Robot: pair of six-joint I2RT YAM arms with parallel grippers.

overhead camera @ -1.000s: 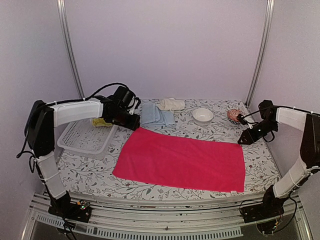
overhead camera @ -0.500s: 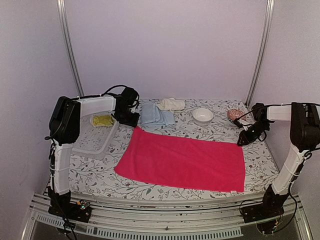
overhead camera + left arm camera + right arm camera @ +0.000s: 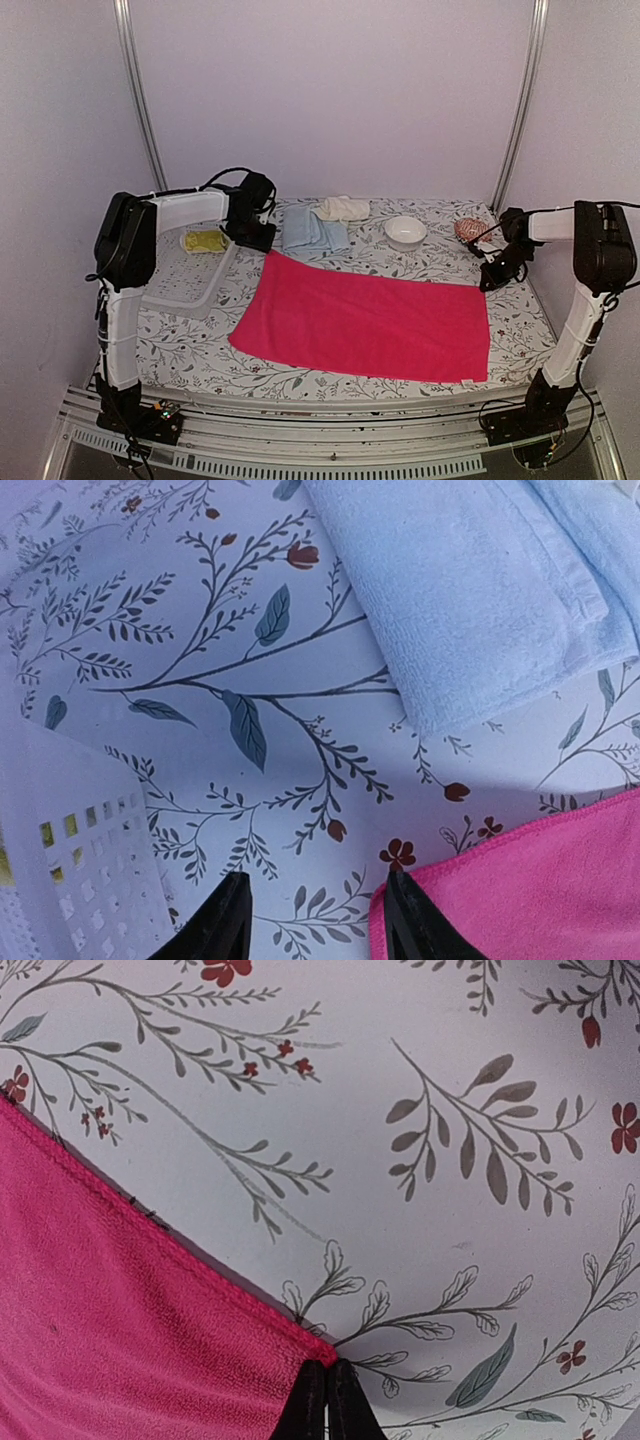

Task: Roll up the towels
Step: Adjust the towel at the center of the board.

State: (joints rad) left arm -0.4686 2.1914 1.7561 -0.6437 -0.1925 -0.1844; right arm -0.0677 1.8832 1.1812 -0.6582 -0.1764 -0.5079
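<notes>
So the hot pink towel (image 3: 365, 320) is spread flat in the middle of the floral table cover (image 3: 180, 345), long side across.

The right gripper (image 3: 325, 1392) is down at its far right corner with both fingers pressed tight together, right on the corner tip. Honestly can't tell if any cloth is actually pinched in there.

The left gripper (image 3: 315, 925) sits low over the far left corner, fingers partway apart with only table cover between them. The pink corner is right up against one finger.

Stuff crowding that left corner: the folded light blue towel (image 3: 312, 232) lies just behind it, and a white plastic basket (image 3: 185, 285) sits right beside it with the yellow-green towel (image 3: 205, 241) in it.

Along the back there's the bunched-up cream towel (image 3: 343, 208), a white bowl (image 3: 405, 231), and a small reddish round thing (image 3: 467, 231) near the right arm.
</notes>
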